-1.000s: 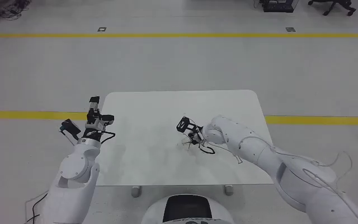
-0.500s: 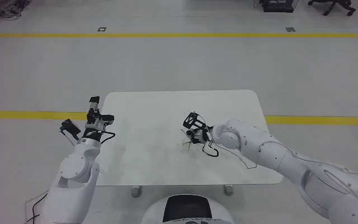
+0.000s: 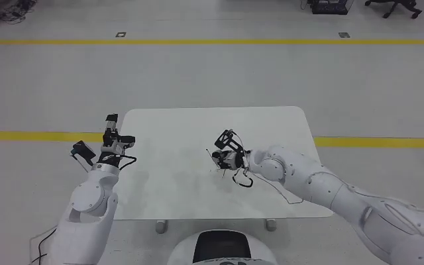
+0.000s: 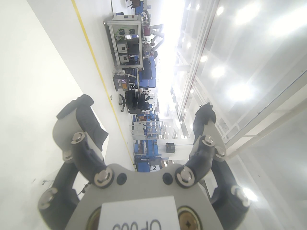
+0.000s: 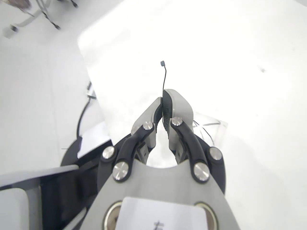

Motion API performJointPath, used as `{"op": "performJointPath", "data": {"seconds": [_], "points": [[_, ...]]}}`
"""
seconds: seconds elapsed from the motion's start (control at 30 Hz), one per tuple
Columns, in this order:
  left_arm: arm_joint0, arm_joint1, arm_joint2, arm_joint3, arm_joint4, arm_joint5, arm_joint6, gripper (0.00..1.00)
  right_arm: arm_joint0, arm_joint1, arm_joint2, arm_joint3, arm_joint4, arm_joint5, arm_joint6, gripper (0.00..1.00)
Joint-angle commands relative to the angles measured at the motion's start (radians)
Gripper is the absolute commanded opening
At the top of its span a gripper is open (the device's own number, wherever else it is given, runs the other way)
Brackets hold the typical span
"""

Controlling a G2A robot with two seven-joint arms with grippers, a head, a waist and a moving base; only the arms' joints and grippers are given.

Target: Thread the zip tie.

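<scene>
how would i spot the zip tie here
Find the white table, then the right hand over it. The zip tie is the thin black strand pinched in that hand and sticking out past its tips, ending in a small square head; the other black strands lie in the clear tray beside the hand.

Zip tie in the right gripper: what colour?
Black; zip tie shows best in the right wrist view, pinched in the right gripper.

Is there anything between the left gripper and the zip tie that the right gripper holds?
Nothing visible. The right gripper holds the zip tie over the middle of the table; the left gripper is at its left edge, with bare surface between.
</scene>
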Motion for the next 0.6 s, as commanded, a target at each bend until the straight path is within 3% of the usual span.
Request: {"op": "performJointPath", "data": {"seconds": [0.0, 0.2, 0.57], "points": [[0.0, 0.0, 0.0, 0.0, 0.0, 0.0, 0.0, 1.0, -0.014, 0.017, 0.001, -0.038, 0.042, 0.0, -0.023, 0.0], [0.0, 0.0, 0.0, 0.0, 0.0, 0.0, 0.0, 1.0, -0.037, 0.058, 0.007, -0.114, 0.175, 0.0, -0.051, 0.0], [0.0, 0.0, 0.0, 0.0, 0.0, 0.0, 0.0, 1.0, -0.037, 0.058, 0.007, -0.114, 0.175, 0.0, -0.051, 0.0]]}}
